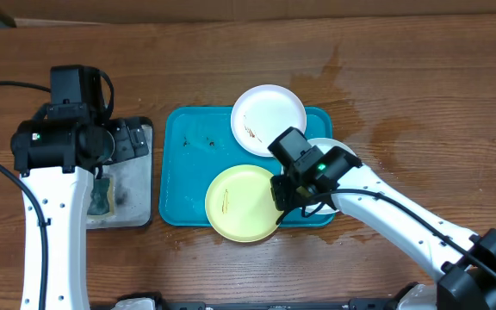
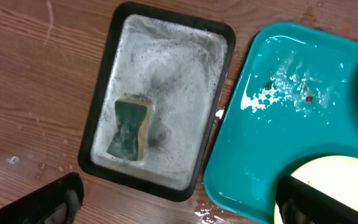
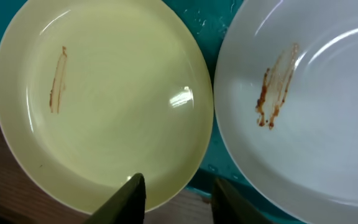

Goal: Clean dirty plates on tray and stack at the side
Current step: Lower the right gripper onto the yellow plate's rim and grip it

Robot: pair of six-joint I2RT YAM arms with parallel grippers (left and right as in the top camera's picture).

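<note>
Surface: brown wooden table point(image 1: 420, 77), with wet patches to the right of the teal tray point(image 1: 183, 176).
Left arm: stretches from the robot-side edge at the left, its wrist bent over the black-rimmed tray point(image 2: 102, 93) with a soapy inside.
Left gripper point(image 2: 185, 208): hangs above that tray, fingertips far apart at the lower corners of its wrist view, with nothing between them.
Right arm: slants from the lower right corner to the teal tray's right end.
Right gripper point(image 3: 174, 202): points down, fingers parted and empty, at the right rim of the yellow-green plate point(image 3: 104, 99); contact cannot be judged.
Yellow-green plate: on the teal tray's robot-side edge, overhanging the wood, with one brown streak left of centre.
Near white plate point(image 3: 316, 106): just right of the yellow-green one, smeared brown; overhead it is mostly hidden under the right arm.
Far white plate point(image 1: 269, 110): overhangs the tray's far rim, well apart from both grippers.
Sponge point(image 2: 129, 127): green and yellow, lying in the black-rimmed tray.
Hard to make out: small brown specks in the wet patch on the teal tray.
</note>
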